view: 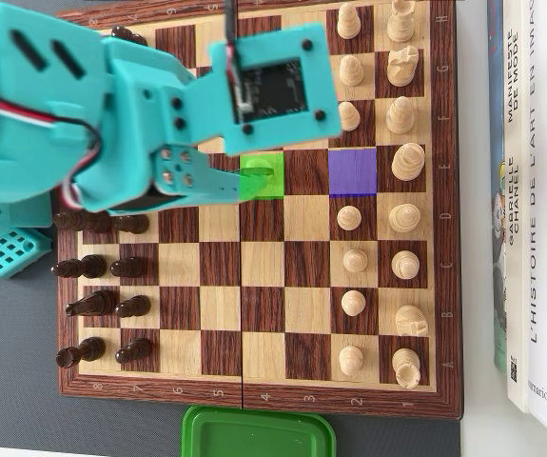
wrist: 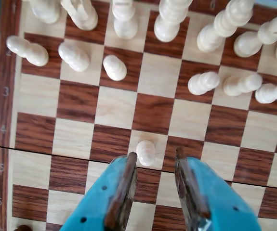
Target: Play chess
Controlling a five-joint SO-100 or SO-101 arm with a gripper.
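A wooden chessboard (view: 263,286) lies under my arm. A white pawn (wrist: 146,152) stands alone on a light square in the board's fourth row. In the overhead view this pawn (view: 262,176) sits on a square marked green, and the square marked purple (view: 353,172) two ranks away is bare. My turquoise gripper (wrist: 156,154) is open. The pawn stands just ahead of its left fingertip (wrist: 131,159), and the right fingertip (wrist: 179,154) is well clear of it. In the overhead view the gripper (view: 252,174) reaches the green square from the left.
White pieces (wrist: 203,83) fill the far rows in the wrist view and the right side in the overhead view (view: 404,217). Black pieces (view: 92,268) stand on the left, partly hidden by the arm. Books (view: 530,190) lie to the right of the board, and a green lid (view: 259,433) lies below it.
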